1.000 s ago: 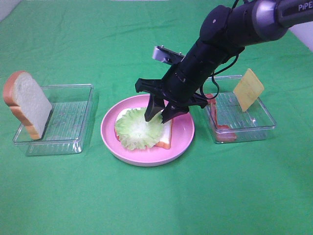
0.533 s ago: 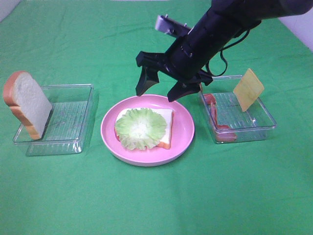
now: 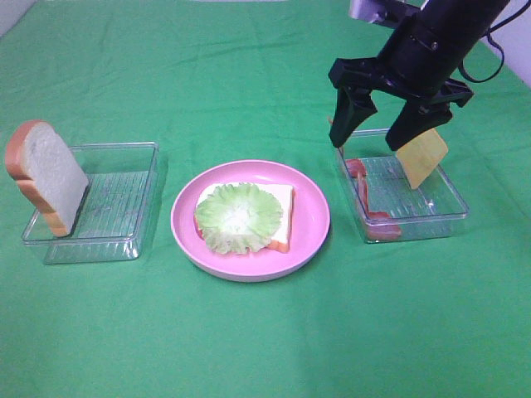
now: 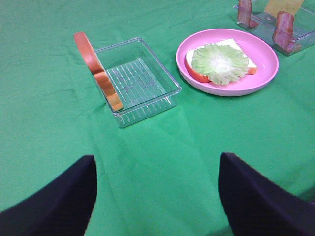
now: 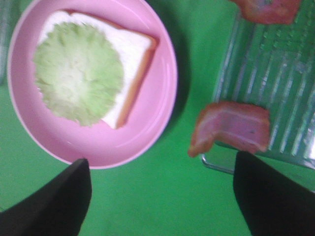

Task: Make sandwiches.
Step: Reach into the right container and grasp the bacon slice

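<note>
A white bread slice [image 3: 280,214] lies on the pink plate [image 3: 314,222] with a pale green lettuce leaf [image 3: 239,216] on top. A second bread slice [image 3: 46,174] leans upright on the left clear tray [image 3: 116,207]. Yellow cheese [image 3: 421,154] and pink-red bacon [image 3: 362,181] sit in the right clear tray [image 3: 431,207]. My right gripper [image 3: 375,137] is open and empty, hanging above the right tray's left end. The right wrist view shows the lettuce [image 5: 78,78], the bacon [image 5: 231,125] and the gripper [image 5: 162,206]. My left gripper [image 4: 157,196] is open, well short of the left tray [image 4: 142,81].
Green cloth covers the table. The left wrist view shows the upright bread slice [image 4: 96,69], the plate [image 4: 266,69] and bacon [image 4: 285,27] beyond. The right arm [image 3: 440,41] reaches in from the back right.
My right gripper has lifted off the plate, leaving the lettuce on the bread, and moved right and up to above the right tray. It stays open.
</note>
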